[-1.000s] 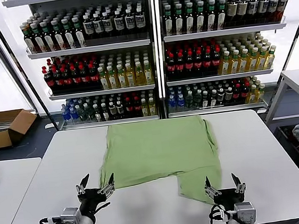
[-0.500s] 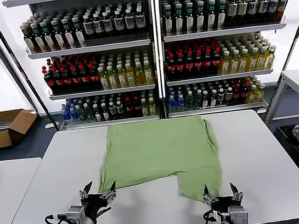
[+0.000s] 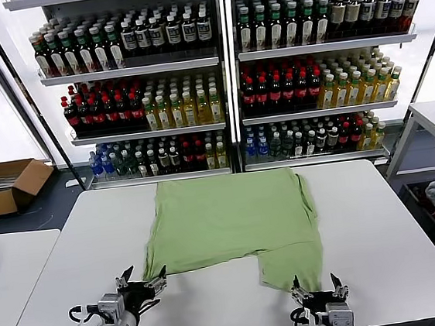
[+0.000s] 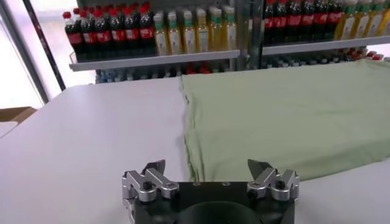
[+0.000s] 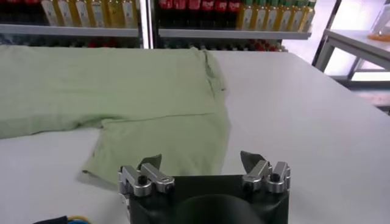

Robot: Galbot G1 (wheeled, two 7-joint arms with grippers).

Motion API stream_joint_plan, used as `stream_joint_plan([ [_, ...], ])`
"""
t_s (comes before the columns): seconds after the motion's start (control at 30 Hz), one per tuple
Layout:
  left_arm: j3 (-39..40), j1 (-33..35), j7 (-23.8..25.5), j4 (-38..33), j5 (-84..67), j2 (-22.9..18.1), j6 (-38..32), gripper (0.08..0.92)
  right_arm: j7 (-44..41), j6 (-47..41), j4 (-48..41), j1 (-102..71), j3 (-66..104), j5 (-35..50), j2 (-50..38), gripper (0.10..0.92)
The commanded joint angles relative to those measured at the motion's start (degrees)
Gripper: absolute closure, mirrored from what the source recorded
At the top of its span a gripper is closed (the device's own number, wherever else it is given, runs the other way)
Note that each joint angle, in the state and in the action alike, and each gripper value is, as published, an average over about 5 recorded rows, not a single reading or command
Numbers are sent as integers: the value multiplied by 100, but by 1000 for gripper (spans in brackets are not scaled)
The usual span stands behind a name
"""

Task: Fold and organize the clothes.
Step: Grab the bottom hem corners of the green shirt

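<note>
While no fold is underway | left gripper spread wide, just short of polo shirt near-left corner | right gripper spread wide at hanging flap's hem | both empty, probably poised to pinch edges | print side apparently face-down on table

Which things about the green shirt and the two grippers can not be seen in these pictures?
- Shirt: collar, buttons and chest print do not show in any view; they may lie underneath.
- Right gripper: head view's lower edge cuts off its body.
- Bottles: labels too small to read.
- Left gripper: nothing hidden, jaws open.
</note>
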Motion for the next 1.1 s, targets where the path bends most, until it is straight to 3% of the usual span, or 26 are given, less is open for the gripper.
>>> stream_joint_plan([
  [0.03, -14, -74, -7, 176, -55, 43, 30, 177, 36, -8, -76, 44, -27, 4, 38, 203],
  [0.57, 72, -38, 69, 243, -149, 71, 21, 204, 13, -4, -210, 18, -54, -21, 54, 203],
  [0.73, 107, 19, 82, 199, -119, 49, 27, 338, -6, 1, -267, 4, -67, -20, 52, 254],
  [1.1, 201, 98, 88, 208, -62, 6, 31, 650, 3, 9, -356, 19, -80, 2, 142, 570],
])
